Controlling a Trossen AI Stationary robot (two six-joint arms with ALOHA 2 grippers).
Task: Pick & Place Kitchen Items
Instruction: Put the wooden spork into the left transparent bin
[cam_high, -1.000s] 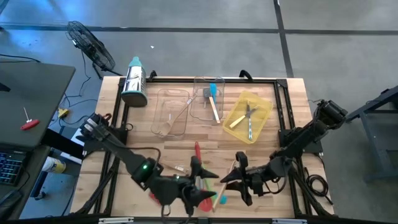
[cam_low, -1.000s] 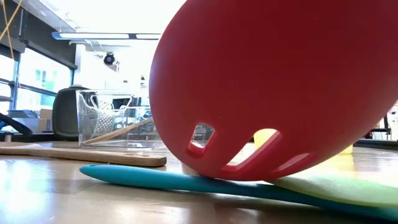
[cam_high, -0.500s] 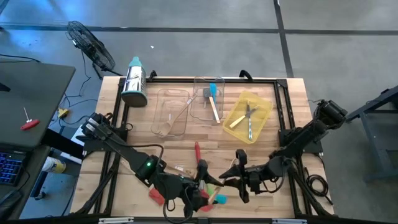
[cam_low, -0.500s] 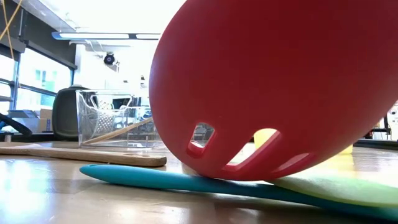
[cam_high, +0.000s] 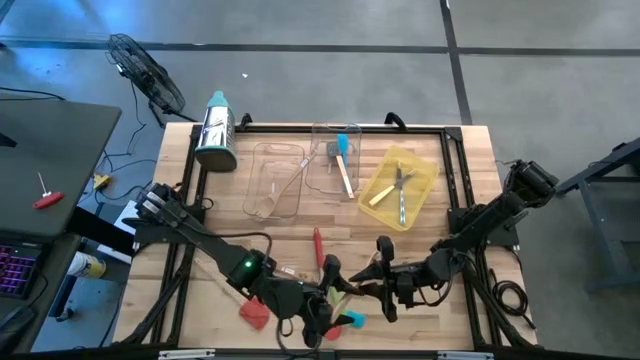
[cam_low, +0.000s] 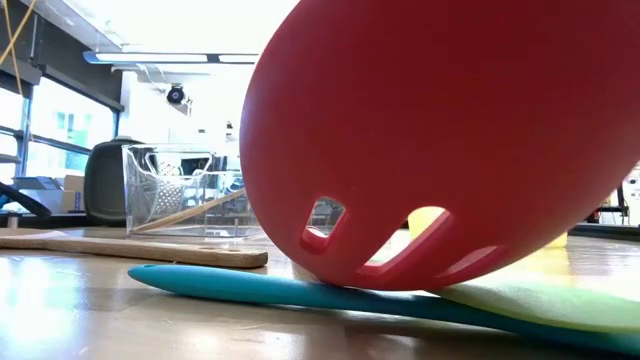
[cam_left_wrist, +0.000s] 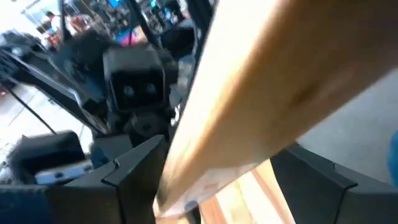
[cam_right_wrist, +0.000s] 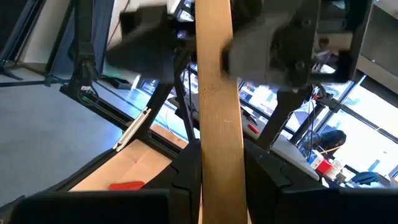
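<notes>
A wooden utensil (cam_right_wrist: 214, 118) is gripped by the right gripper (cam_high: 385, 283) near the table's front edge; the left gripper (cam_high: 325, 300) has been moved in and is still open around it, suggesting a handover.

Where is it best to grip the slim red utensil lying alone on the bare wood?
Probably mid-handle on the slim red utensil, from straight above, fingers across its width: it lies flat, with free wood on both sides. The right gripper now holds a wooden utensil.
</notes>
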